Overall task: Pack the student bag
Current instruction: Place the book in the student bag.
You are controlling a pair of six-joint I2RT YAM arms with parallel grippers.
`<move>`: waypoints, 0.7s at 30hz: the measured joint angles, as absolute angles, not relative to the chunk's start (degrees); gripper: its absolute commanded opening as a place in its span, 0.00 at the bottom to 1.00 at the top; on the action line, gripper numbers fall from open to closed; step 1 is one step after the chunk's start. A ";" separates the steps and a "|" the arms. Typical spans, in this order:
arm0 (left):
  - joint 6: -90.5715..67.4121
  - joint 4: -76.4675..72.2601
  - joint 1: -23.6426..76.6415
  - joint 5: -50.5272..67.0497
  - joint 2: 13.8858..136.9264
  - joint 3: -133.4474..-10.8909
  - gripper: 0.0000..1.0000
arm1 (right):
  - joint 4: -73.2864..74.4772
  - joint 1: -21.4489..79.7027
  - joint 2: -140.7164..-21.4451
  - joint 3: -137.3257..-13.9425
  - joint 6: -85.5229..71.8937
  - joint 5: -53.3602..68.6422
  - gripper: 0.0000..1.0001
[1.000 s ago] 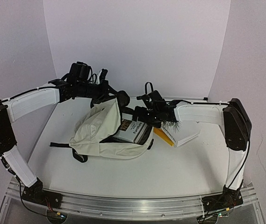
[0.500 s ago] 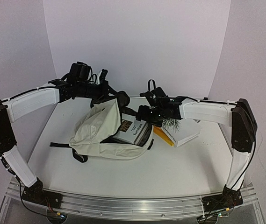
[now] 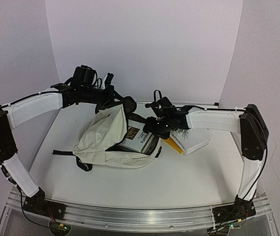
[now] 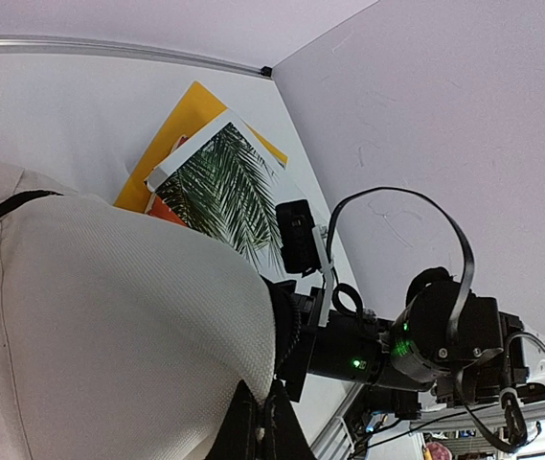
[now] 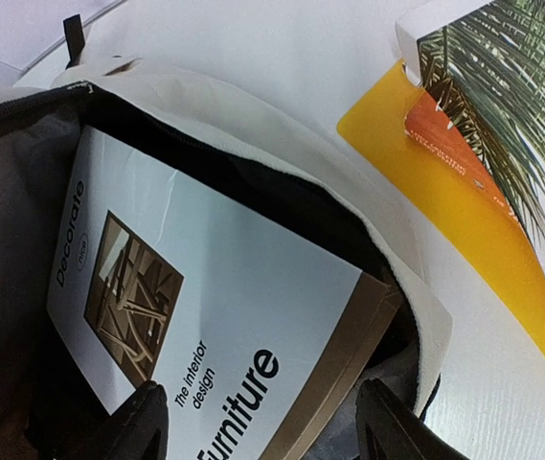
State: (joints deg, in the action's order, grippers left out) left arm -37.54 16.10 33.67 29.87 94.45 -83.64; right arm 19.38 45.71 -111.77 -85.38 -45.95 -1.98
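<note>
Your student bag (image 3: 100, 137) lies mid-table (image 3: 179, 182), mouth open toward the right arm. The left gripper (image 4: 258, 426) is pressed together on the cream fabric of its raised upper flap. The "Furniture" book (image 5: 205, 316) sits half inside the opening, and your right gripper (image 5: 264, 414) has its jaws spread either side of the book's near end, not visibly squeezing. Just right of the bag, a palm-leaf book (image 5: 502, 86) lies on a yellow folder (image 5: 464, 220).

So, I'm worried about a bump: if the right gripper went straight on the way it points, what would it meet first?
Probably the white Furniture book lying in the open student bag: the right gripper's fingers stand either side of its near edge. Whether they already touch it is unclear.
</note>
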 measured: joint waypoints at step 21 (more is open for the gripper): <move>-37.58 17.28 33.38 29.98 94.45 -83.64 0.00 | 4.37 46.15 -119.79 -84.82 -48.14 4.08 0.36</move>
